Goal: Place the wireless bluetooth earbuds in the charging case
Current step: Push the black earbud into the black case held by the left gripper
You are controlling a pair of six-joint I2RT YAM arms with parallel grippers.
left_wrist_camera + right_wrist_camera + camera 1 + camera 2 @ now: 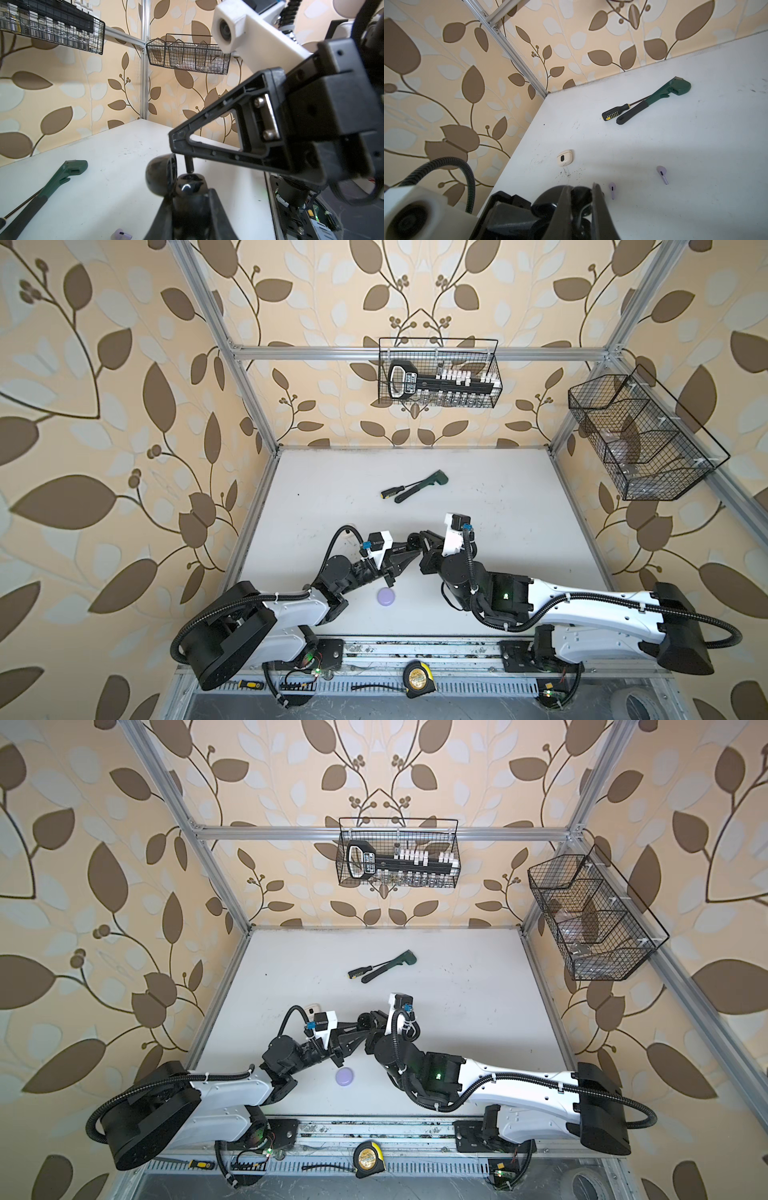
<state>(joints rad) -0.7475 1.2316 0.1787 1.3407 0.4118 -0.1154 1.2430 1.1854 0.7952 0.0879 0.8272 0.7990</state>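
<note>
My left gripper [189, 195] is shut on a black charging case [187, 185] held above the table, its lid [161, 176] swung open. My right gripper [581, 186] is shut on a black earbud [581, 195] just above the case. The earbud's stem [189, 164] points down at the case's cavity. In both top views the two grippers meet mid-table, left [409, 552] and right [424, 542]. Two lilac earbuds [612, 190] [662, 174] lie on the table. A closed lilac case [387, 596] sits near the left arm. A cream case [565, 158] lies just behind my left wrist.
A green wrench [422, 485] and a black screwdriver [392, 492] lie toward the back of the white table [519, 510]. Two wire baskets hang on the walls, one at the back [438, 373] and one on the right [640, 439]. A tape measure [417, 678] sits on the front rail.
</note>
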